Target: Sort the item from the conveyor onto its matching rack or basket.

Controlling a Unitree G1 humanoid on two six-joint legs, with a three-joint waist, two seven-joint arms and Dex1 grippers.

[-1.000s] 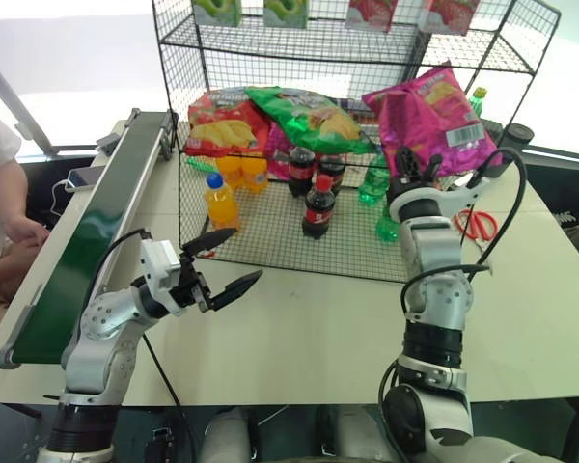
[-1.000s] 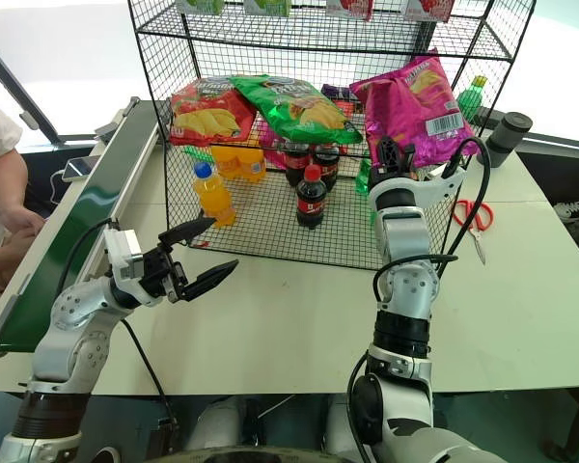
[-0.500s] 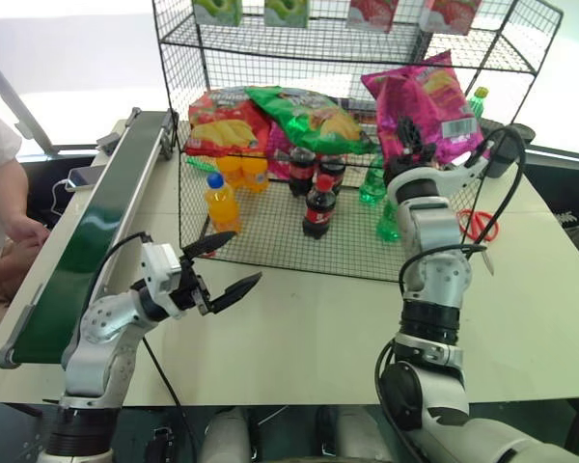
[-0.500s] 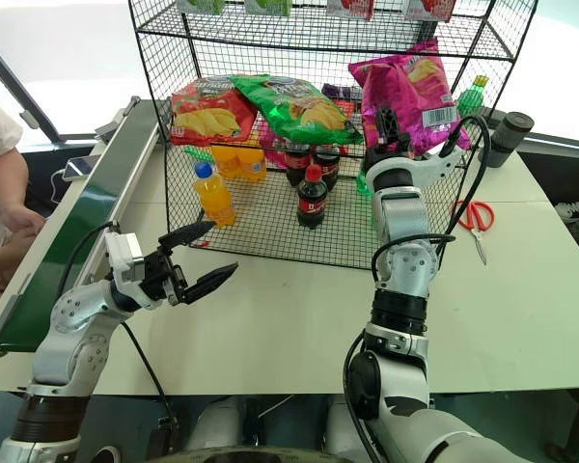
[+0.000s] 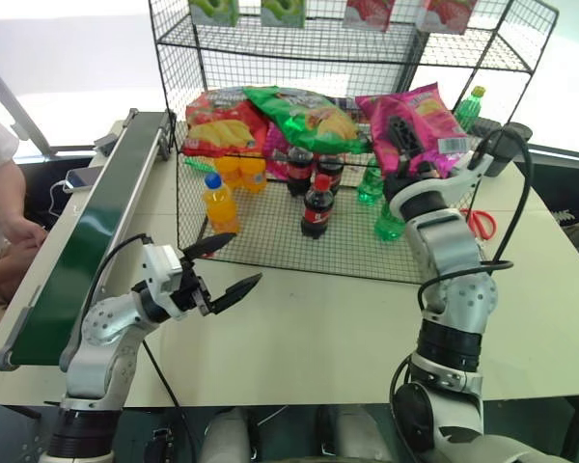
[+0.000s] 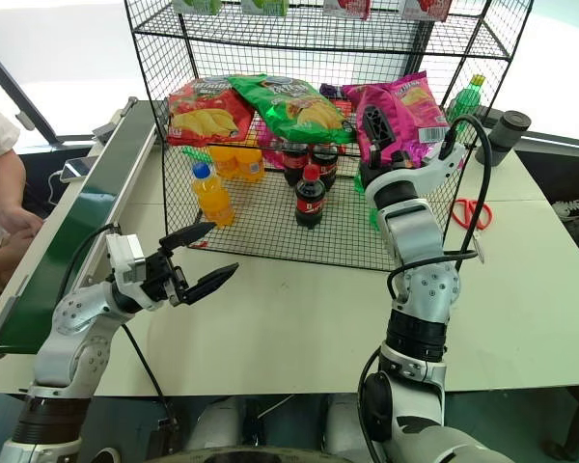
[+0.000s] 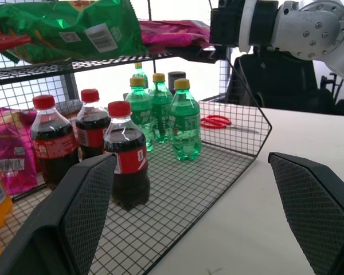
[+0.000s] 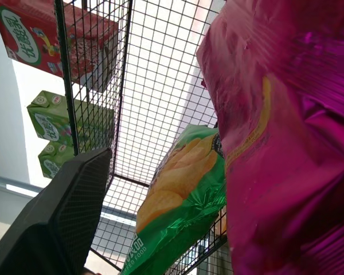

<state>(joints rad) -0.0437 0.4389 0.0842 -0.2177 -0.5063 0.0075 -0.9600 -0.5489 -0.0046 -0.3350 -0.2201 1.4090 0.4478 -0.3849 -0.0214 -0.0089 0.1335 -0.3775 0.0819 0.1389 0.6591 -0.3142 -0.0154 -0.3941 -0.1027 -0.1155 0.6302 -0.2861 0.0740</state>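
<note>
Behind everything stood a bright window. On the rack (image 5: 367, 58), the pink crisp bag (image 5: 420, 123) lay at the right end of the middle shelf, beside the green crisp bag (image 5: 304, 114) and the red crisp bag (image 5: 222, 121). Right gripper (image 5: 398, 145) sat against the pink bag, fingers spread, so the sorting looked nearly done. Left gripper (image 5: 224, 262) hung wide open over the pale table (image 5: 309, 328). Along the table's left edge ran the conveyor (image 5: 96, 227).

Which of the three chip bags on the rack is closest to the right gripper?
The pink bag, at the right end of the row, right beside the right gripper; the green and red bags lie further left.
</note>
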